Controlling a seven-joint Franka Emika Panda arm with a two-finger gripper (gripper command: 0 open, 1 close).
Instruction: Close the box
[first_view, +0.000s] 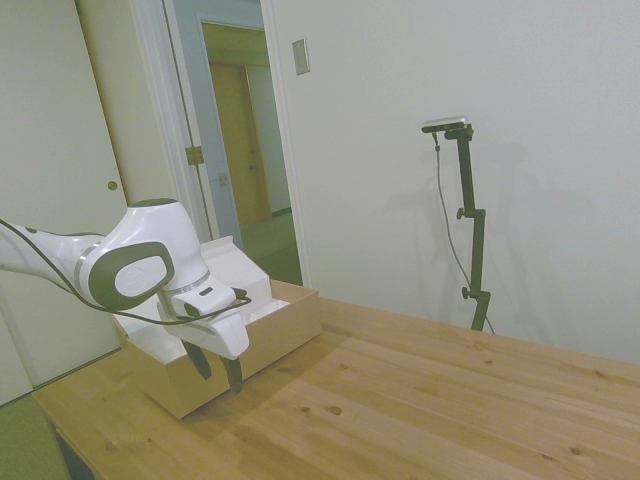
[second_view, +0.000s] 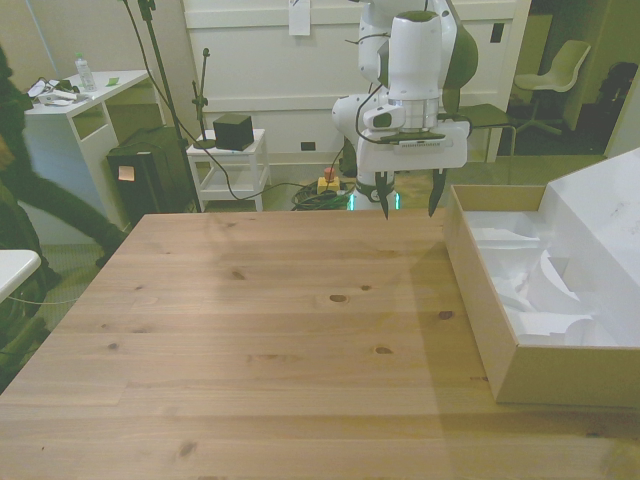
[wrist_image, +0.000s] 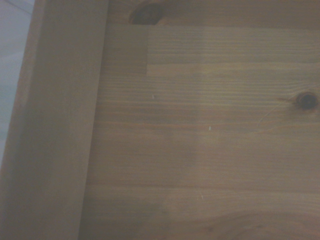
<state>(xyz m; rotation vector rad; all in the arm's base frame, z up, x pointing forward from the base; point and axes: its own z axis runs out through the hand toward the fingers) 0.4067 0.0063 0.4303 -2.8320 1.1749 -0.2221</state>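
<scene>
Tan cardboard box (second_view: 520, 375), white-lined, lid (second_view: 610, 225) raised, beside gripper (second_view: 407, 205).

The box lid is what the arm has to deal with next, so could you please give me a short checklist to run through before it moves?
1. Box open, lid raised on the front view's right: ok, task not yet done.
2. Gripper empty, fingers apart: ok.
3. Gripper clear of the box, hanging beside its near wall: ok.
4. White paper low enough inside for the lid to shut: cannot tell.
5. Table bare beside the box: ok.
6. Person at the front view's left edge, off the table: ok.
</scene>
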